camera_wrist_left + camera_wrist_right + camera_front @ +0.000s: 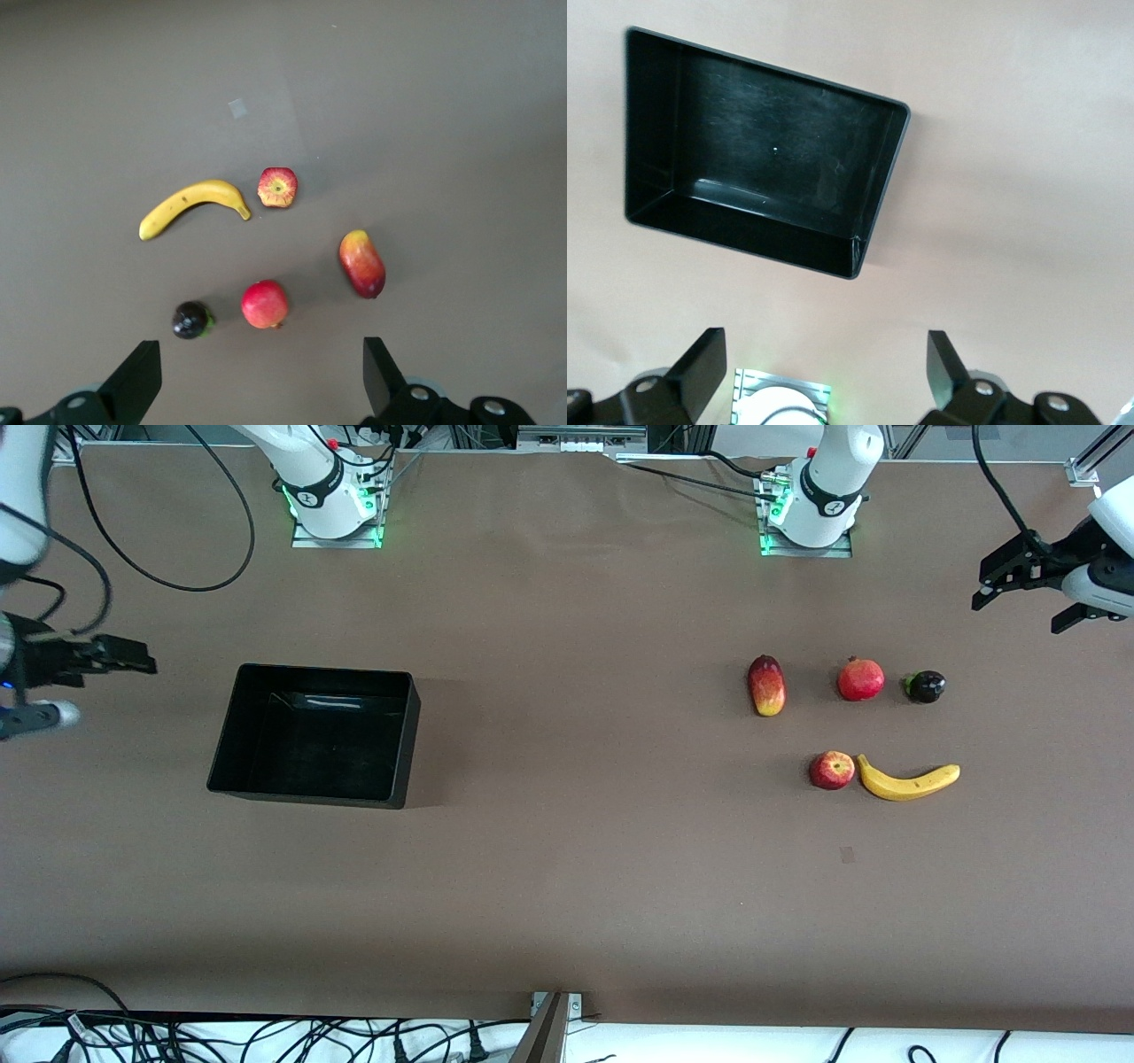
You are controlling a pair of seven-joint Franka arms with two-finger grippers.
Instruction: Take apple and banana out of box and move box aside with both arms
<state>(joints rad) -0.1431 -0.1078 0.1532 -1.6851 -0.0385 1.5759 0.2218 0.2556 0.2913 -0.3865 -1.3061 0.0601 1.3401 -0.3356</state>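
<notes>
Box [232,737] sits empty, apple [831,770] and banana [907,781] out; we hold left gripper [1028,593] and right gripper [115,657] open, empty, seemingly finished.

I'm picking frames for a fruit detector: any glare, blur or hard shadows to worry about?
Front view: the box has a glossy streak on its floor; the right gripper is slightly blurred. Left wrist view: apple and banana are sharp, with soft shadows. Right wrist view: pale sheen on the box floor, table washed pinkish.
</notes>
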